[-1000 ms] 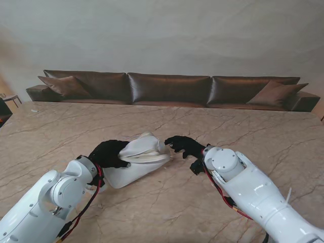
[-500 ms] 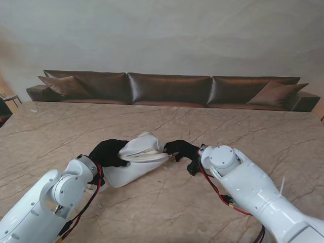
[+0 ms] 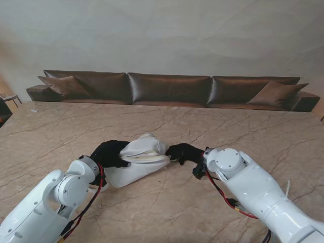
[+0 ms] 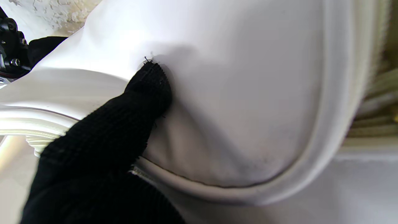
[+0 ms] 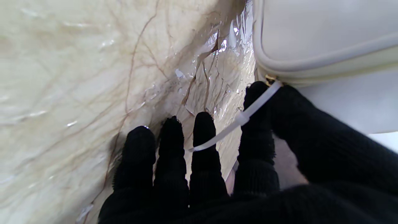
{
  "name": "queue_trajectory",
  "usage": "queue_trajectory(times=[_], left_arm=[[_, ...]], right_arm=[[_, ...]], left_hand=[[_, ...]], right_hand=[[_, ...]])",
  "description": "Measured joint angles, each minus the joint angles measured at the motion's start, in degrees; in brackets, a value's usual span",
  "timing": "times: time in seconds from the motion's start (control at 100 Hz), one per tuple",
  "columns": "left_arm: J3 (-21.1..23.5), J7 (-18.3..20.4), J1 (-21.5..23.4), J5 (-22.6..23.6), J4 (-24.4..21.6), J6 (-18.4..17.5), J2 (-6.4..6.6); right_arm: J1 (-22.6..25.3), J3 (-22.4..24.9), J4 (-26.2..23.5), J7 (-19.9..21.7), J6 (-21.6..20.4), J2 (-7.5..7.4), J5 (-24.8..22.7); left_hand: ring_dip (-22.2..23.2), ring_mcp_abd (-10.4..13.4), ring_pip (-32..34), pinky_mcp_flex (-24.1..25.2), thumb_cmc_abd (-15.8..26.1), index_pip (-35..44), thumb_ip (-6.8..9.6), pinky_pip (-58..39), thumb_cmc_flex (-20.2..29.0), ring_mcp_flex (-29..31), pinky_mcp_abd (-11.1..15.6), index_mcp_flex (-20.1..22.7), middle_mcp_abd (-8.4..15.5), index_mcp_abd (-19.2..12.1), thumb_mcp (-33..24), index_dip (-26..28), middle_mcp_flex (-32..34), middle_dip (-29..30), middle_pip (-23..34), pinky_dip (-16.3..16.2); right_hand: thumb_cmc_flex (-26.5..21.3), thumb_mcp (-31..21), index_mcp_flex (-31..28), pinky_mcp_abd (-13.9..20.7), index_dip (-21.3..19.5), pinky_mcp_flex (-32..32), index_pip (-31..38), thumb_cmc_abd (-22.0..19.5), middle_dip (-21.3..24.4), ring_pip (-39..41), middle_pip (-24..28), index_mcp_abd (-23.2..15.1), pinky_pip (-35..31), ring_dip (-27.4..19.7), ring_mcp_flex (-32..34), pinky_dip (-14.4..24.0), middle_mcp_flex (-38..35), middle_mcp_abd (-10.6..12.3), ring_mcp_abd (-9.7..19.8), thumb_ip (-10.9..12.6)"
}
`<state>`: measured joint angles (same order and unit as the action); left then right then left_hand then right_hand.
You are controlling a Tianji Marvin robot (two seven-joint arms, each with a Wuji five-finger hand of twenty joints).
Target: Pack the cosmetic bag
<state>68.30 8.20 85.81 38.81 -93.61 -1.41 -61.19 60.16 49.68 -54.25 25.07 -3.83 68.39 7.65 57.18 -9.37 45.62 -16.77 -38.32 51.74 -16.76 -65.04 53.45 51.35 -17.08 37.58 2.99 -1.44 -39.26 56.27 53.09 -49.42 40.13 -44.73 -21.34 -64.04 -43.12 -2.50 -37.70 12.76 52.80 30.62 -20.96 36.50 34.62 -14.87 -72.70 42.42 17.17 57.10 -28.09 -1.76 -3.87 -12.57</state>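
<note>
The left hand, black-gloved, is clamped on the soft white leather cosmetics bag at mid-bench. The right hand pinches the bag's white zip-tie pull at its right end. No lettering is readable. Open marble bench lies all around.

Black-gloved fingers of the right hand reach toward the white cosmetics bag, which lies on the veined marble surface. A white zip tie, fixed at the bag's gold zipper pull, runs between thumb and forefinger and across the middle finger. Crinkled clear film lies beside the bag.
</note>
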Motion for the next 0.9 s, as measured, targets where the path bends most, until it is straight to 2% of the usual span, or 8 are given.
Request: queue_trajectory(times=[0.2,0.29,0.43,0.5,0.6,0.72,0.79,0.9], left_arm=[[-0.27,0.02,-0.06,0.19,0.0,0.31,-0.05],[-0.4,0.02,-0.13,0.24,0.0,0.52,-0.05],[-0.59,0.0,-0.16,0.24,0.0,0.63,-0.06],[-0.75,-0.02,-0.2,0.24,0.02,0.78,-0.07],[-0.85,0.01,-0.25,0.2,0.09,1.03,-0.08],[-0.85,0.02,-0.25,0.15,0.09,1.1,-0.11],[-0.85,0.03,-0.24,0.13,0.09,1.1,-0.12],[-0.84,0.02,-0.23,0.12,0.09,1.14,-0.14]], right_arm=[[0.68,1.12,-0.11,1.08,-0.35,-0.27,0.49],[0.75,1.21,0.01,2.45,-0.84,-0.51,1.03],[0.65,0.76,0.11,3.07,-2.7,-1.06,-0.17],[0.55,0.52,0.14,3.1,-3.1,-1.23,-0.64],[0.19,0.05,0.39,3.59,-3.6,-1.44,-0.99],[-0.15,-0.3,0.53,4.0,-4.11,-1.68,-1.84],[-0.2,-0.32,0.53,4.02,-4.15,-1.78,-2.29],[-0.07,-0.19,0.41,3.16,-4.07,-1.83,-3.01]], left_hand=[[0.0,0.0,0.0,0.01,0.0,0.0,0.01,0.02,0.0,-0.11,-0.01,0.19,0.06,-0.23,0.01,0.02,-0.02,-0.05,0.0,0.0],[0.0,0.0,-0.01,0.13,-0.01,0.0,0.01,0.04,0.0,-0.58,-0.01,0.37,0.15,-0.59,0.02,0.02,-0.02,-0.24,0.0,0.0],[0.0,0.0,-0.02,0.4,-0.03,0.0,0.01,0.06,0.0,-0.82,-0.02,0.42,0.32,-0.82,0.02,0.02,-0.02,-0.45,0.01,0.0],[0.0,0.0,-0.02,0.4,-0.03,0.0,0.01,0.11,0.0,-0.82,-0.04,0.45,0.32,-0.83,0.02,0.02,-0.02,-0.49,0.01,0.0],[0.0,0.0,-0.02,0.63,-0.03,0.0,0.01,0.57,0.01,-0.82,-0.07,0.45,0.32,-0.83,0.02,0.02,-0.02,-0.56,0.01,0.0],[0.0,0.01,-0.02,0.74,-0.04,0.0,0.01,0.6,0.01,-0.83,-0.12,0.46,0.32,-0.83,0.02,0.02,-0.02,-0.65,0.01,-0.01],[0.0,0.01,-0.02,0.76,-0.04,0.0,0.01,0.61,0.01,-0.83,-0.13,0.46,0.33,-0.84,0.03,0.02,-0.02,-0.65,0.01,-0.01],[0.0,0.01,-0.02,0.85,-0.04,0.0,0.01,0.61,0.01,-0.84,-0.13,0.46,0.33,-0.84,0.03,0.02,-0.02,-0.66,0.01,-0.01]], right_hand=[[0.0,-0.57,-0.01,0.88,0.0,-0.21,0.01,0.59,-0.9,-0.68,0.02,0.0,-0.01,-0.27,1.57,0.0,-2.41,0.06,0.27,-0.01],[0.0,-1.26,0.03,1.34,-0.41,-0.71,0.01,2.12,-1.3,-0.7,0.02,0.0,-0.01,-0.27,1.98,0.0,-2.56,0.14,0.27,-0.01],[-0.05,-4.14,0.2,2.19,-1.35,-0.52,0.02,6.8,-2.58,-1.3,0.31,-0.18,-0.01,-0.54,3.32,0.0,-3.65,0.75,0.32,-0.01],[-3.63,-5.39,0.35,3.04,-1.36,-0.28,0.05,8.56,-3.61,-1.51,1.4,-0.22,-0.01,-0.55,4.44,0.0,-3.65,1.29,0.82,-0.28],[-5.81,-7.61,1.56,3.46,-2.4,0.41,0.71,10.08,-4.97,-1.51,2.78,-0.69,-0.01,-0.55,6.88,0.0,-7.15,1.98,0.84,-0.3],[-6.19,-7.63,1.56,3.48,-2.95,2.57,0.77,10.53,-7.94,-0.12,5.65,-1.84,-0.01,0.32,12.52,0.0,-12.12,2.95,0.89,-0.83],[-7.89,-8.25,1.55,3.48,-3.5,5.51,0.93,11.99,-12.93,3.03,6.7,-2.12,-0.03,3.36,18.07,0.02,-17.35,3.06,0.82,-1.51],[-8.62,-8.78,0.57,1.64,-3.61,10.27,1.38,14.6,-16.21,7.47,8.87,-2.57,-1.02,6.43,25.51,0.03,-24.31,3.2,0.64,-1.62]])
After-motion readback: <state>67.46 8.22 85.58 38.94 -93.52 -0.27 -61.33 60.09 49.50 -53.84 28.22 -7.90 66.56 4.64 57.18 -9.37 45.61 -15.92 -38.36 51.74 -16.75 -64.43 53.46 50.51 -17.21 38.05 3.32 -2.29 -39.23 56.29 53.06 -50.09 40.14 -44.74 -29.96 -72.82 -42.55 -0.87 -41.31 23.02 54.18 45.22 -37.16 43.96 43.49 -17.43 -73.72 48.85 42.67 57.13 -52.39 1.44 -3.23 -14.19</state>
